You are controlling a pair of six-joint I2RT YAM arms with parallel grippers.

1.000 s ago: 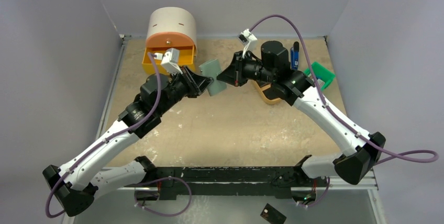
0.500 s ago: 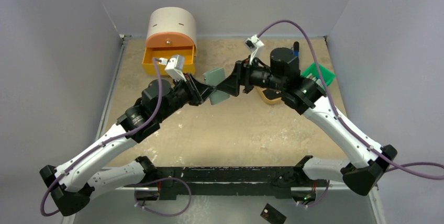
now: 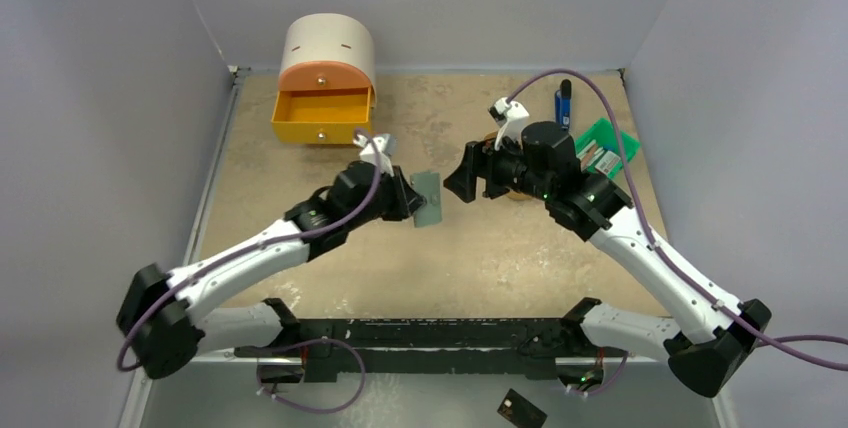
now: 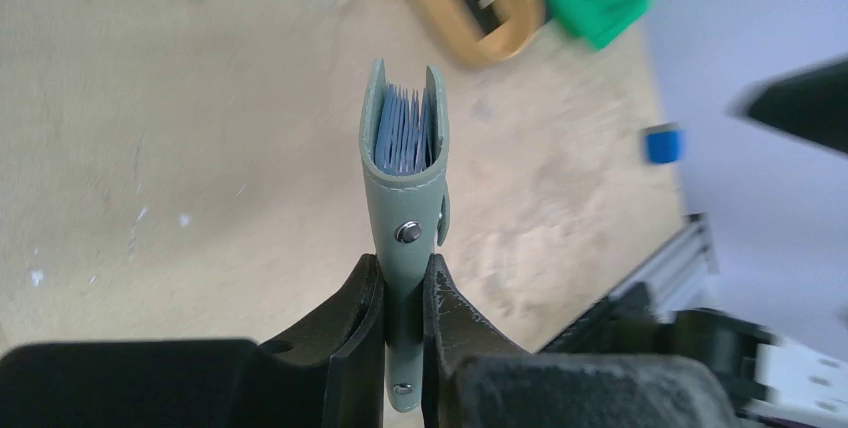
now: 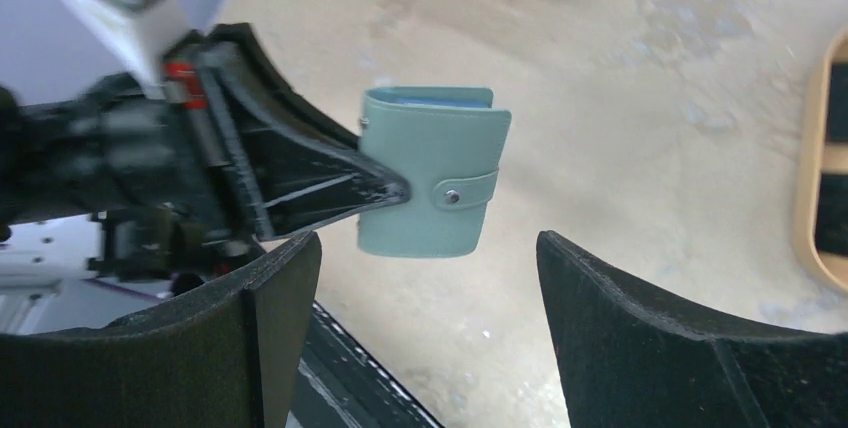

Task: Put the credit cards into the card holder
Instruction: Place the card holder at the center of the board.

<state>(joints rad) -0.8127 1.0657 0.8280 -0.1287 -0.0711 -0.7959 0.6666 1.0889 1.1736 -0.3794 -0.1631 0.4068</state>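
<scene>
Since a second earlier, the left arm had carried the small grey-green bifold card holder [image 3: 428, 198] away from the far side of the sandy table [image 3: 470, 268] toward its middle. The right jaws, which had been closed against it, had let go and drawn off to the side. The left jaws were clenched on one long edge of the card holder and held it clear of the table. Its long axis ran roughly from near to far in the overhead view. From the left wrist it showed edge-on, with pale blue-grey pockets between the two covers. The snap tab [image 5: 465, 191] appeared fastened across the free edge. The right jaws stood wide and released, grasping nothing, just beside the card holder on its right and apart from it. Their camera faced its broad flat cover, which sat between and ahead of the spread fingers. The right arm was therefore the free one and the nearer one, and the tab probably had to be undone before anything could slide in. One thin black credit card [image 3: 522, 408] lay off the table, below its near edge. Dark flat pieces in the tan oval tray [image 5: 812, 188] may have been more cards, but they were too blurred to tell.
</scene>
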